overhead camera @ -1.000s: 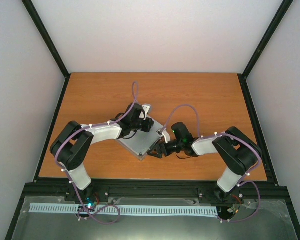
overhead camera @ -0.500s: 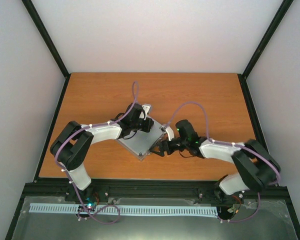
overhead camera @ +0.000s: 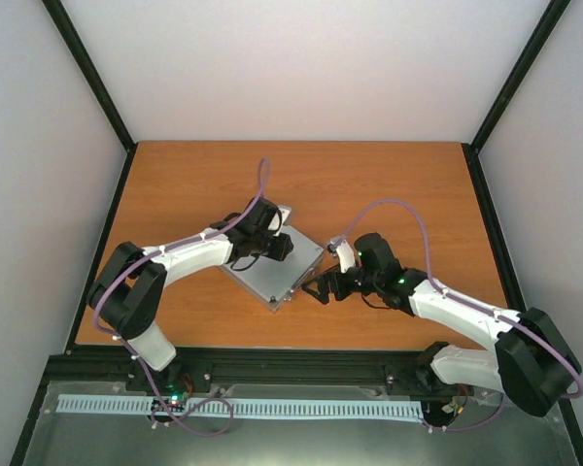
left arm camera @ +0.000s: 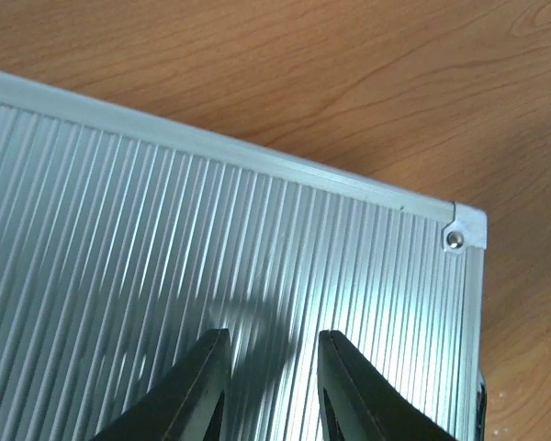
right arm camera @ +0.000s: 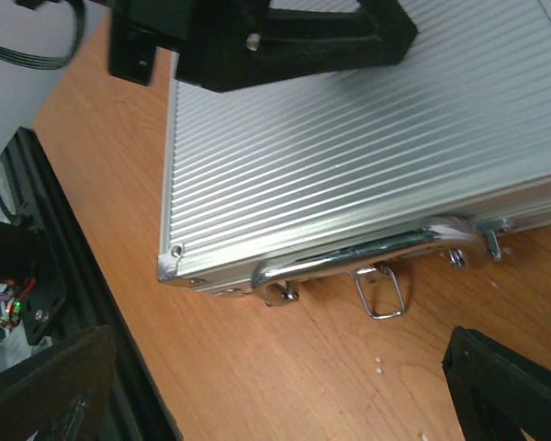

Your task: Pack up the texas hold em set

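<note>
The silver case [overhead camera: 265,279] lies shut and flat on the table [overhead camera: 398,184]. It is near the table's centre, a bit toward 7 o'clock, and turned so its corners point like a diamond in the top view. Chips, buttons and cards are not visible, only the closed lid.

The left gripper [overhead camera: 282,245] is over the lid, at approx. 1 o'clock from the lid's middle. In the left wrist view its fingers [left arm camera: 202,390] come in from 6 o'clock w/ a narrow gap and hold nothing. The ribbed lid is right under them w/ their shadow. Whether the tips touch the lid I cannot tell. A riveted corner [left arm camera: 455,239] of the case is at 2 o'clock from the fingers.

The right gripper [overhead camera: 317,288] is on the table side, just beside the case edge at approx. 4 o'clock from the case. Its jaws are wide apart and empty: in the right wrist view the tips show only at 7 and 5 o'clock. Btw. them and the case is bare wood. This case edge has a chrome handle [right arm camera: 367,254] lying flat against it. A wire latch loop [right arm camera: 383,294] hangs open under the handle, toward 6 o'clock.
</note>
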